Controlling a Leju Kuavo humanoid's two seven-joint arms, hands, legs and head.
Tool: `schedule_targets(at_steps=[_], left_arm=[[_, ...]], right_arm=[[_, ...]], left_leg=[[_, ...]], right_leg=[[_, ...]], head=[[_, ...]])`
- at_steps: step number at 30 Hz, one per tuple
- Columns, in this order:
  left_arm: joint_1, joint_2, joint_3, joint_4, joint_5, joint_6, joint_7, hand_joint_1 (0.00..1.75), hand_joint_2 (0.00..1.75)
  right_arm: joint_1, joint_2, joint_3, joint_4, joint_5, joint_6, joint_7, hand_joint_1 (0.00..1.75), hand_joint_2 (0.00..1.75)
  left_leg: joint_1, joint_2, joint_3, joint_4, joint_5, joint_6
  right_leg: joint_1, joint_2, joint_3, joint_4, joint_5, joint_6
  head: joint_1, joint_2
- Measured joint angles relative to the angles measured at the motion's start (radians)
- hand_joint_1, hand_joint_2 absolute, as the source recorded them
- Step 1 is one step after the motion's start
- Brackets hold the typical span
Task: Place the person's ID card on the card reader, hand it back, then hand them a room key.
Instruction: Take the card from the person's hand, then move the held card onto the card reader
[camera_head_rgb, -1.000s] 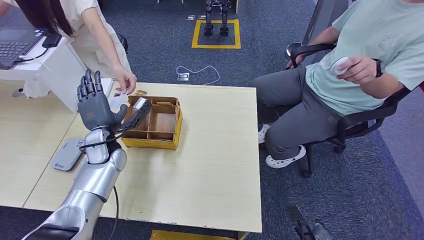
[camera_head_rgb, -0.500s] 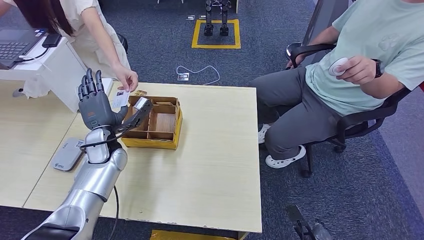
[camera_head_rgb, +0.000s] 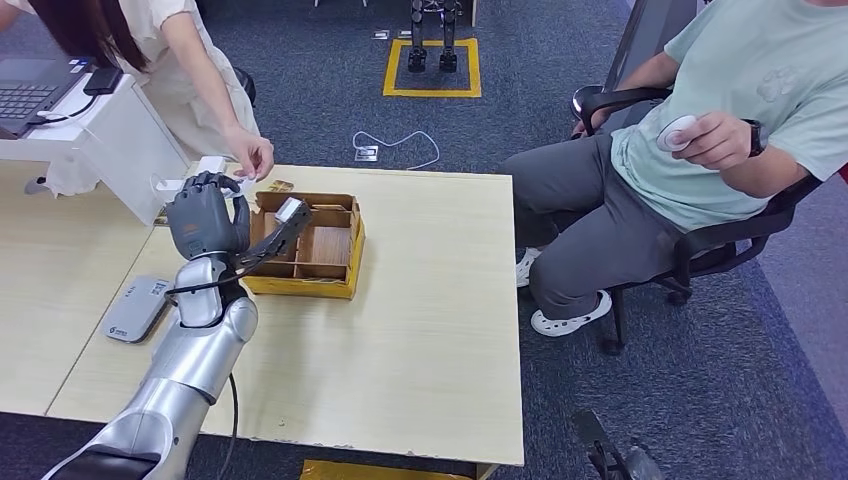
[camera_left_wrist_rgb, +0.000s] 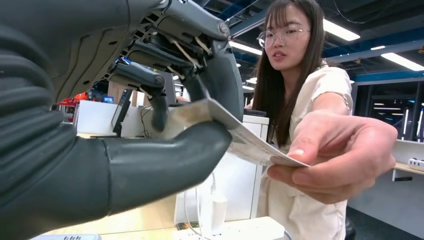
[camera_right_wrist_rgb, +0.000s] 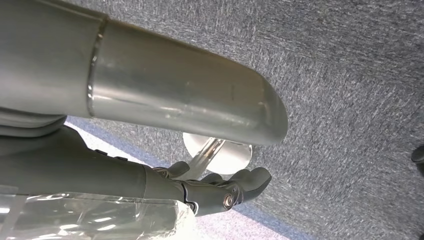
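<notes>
pale id card (camera_left_wrist_rgb: 240, 137) tilted, pinched between left robot hand (camera_left_wrist_rgb: 165, 100) and person's fingers (camera_left_wrist_rgb: 330, 160).

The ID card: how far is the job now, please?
Nothing looks finished yet. In hand: the left hand pinches the ID card while the person's hand holds its other end, so the card is just being passed over. Left: lay it on the card reader, return it, then give a room key.
</notes>
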Motion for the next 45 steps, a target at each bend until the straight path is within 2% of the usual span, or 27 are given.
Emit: schedule_targets(at_steps=[14, 21, 37, 45], left_arm=[[-0.003, 0.0, -0.002, 0.001, 0.005, 0.002, -0.005, 1.75, 1.75], [-0.003, 0.003, -0.007, 0.001, 0.028, 0.012, -0.043, 1.75, 1.75], [-0.002, 0.028, -0.033, 0.006, 0.025, 0.03, -0.074, 1.75, 1.75], [-0.004, 0.054, -0.038, 0.027, 0.042, 0.032, -0.125, 1.75, 1.75]], right_arm=[[0.001, 0.0, 0.001, 0.0, 0.0, -0.001, 0.0, 0.0, 0.0], [0.001, 0.0, 0.004, 0.0, -0.004, -0.001, -0.002, 0.0, 0.0], [0.001, -0.001, 0.008, 0.0, -0.011, -0.001, -0.013, 0.0, 0.0], [0.001, -0.002, 0.013, 0.0, -0.013, -0.001, -0.016, 0.0, 0.0]], left_leg=[[0.0, 0.0, 0.0, 0.0, 0.0, 0.0], [0.0, 0.0, 0.0, 0.0, 0.0, 0.0], [0.0, 0.0, 0.0, 0.0, 0.0, 0.0], [0.0, 0.0, 0.0, 0.0, 0.0, 0.0]], right_leg=[[0.0, 0.0, 0.0, 0.0, 0.0, 0.0], [0.0, 0.0, 0.0, 0.0, 0.0, 0.0], [0.0, 0.0, 0.0, 0.0, 0.0, 0.0], [0.0, 0.0, 0.0, 0.0, 0.0, 0.0]], head=[[0.0, 0.0], [0.0, 0.0], [0.0, 0.0], [0.0, 0.0]])
